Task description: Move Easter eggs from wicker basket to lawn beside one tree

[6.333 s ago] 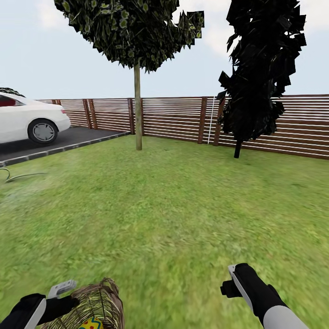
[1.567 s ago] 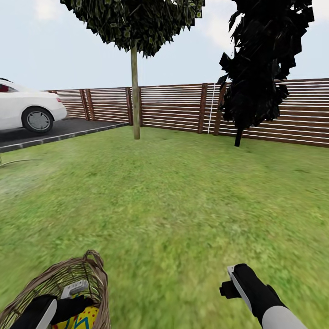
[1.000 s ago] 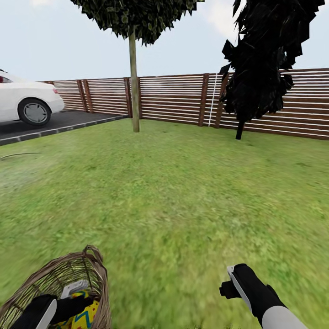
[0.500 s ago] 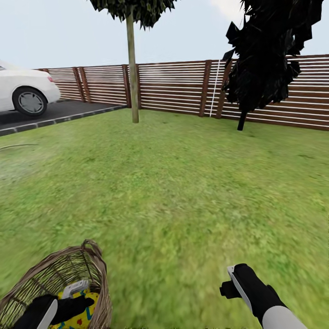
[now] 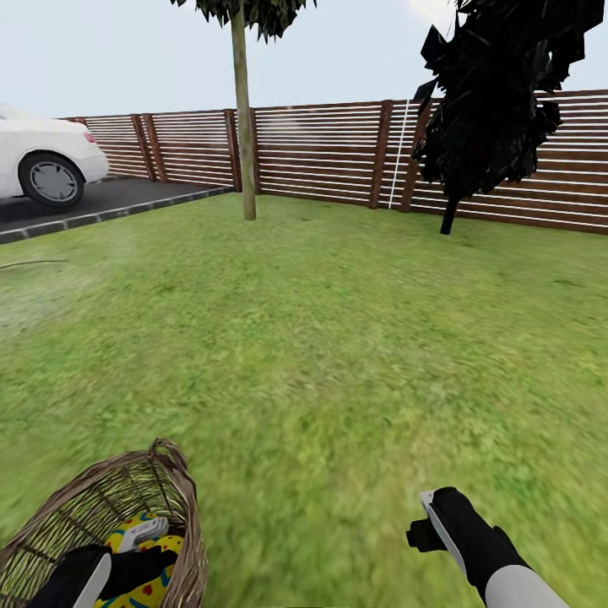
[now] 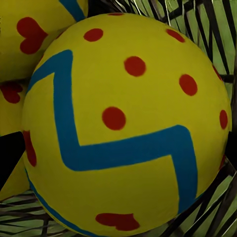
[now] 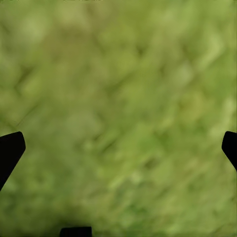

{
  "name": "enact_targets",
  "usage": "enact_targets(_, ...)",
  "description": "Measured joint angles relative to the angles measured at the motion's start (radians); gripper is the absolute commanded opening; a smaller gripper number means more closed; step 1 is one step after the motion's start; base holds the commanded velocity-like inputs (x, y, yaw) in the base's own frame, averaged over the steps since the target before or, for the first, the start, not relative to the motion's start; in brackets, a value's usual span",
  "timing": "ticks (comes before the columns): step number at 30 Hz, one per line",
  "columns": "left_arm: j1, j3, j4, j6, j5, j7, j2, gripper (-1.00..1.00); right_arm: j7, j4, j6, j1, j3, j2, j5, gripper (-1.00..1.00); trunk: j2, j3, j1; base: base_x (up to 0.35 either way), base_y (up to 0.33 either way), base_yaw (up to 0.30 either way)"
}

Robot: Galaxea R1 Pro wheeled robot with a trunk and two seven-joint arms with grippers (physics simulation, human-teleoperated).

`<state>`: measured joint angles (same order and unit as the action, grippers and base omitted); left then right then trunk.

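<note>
Looking from the head view, we note the left gripper point(image 5: 139, 540) lowered into the wicker basket point(image 5: 173, 494) at our near left, among the yellow Easter eggs point(image 5: 127, 534), probably to lift one out; its finger gap we cannot tell. The right gripper point(image 5: 429, 517) hangs idle over the lawn point(image 5: 338, 338). A bare-trunked tree point(image 5: 245, 127) stands well ahead by the wooden fence point(image 5: 321, 152), open grass between; a black-leaved tree point(image 5: 490, 101) and a white car point(image 5: 42, 165) flank it. Left wrist view: one egg point(image 6: 123, 123) looms close, more eggs point(image 6: 34, 34) touching it, wicker behind. Right wrist view: fingers point(image 7: 10, 150) spread wide over blurred grass point(image 7: 118, 108), holding nothing.
</note>
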<state>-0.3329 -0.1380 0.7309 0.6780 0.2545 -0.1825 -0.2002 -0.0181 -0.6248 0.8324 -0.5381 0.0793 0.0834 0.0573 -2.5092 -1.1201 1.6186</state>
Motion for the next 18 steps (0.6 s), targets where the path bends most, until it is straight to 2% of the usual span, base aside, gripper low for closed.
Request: enact_targets(18, 0.000, 0.001, 0.000, 0.000, -0.004, 0.001, 0.002, -1.00, 0.000, 0.000, 0.000, 0.000, 0.000, 0.000, 0.001, 1.00, 0.000, 0.000, 0.000, 0.000, 0.000, 0.000)
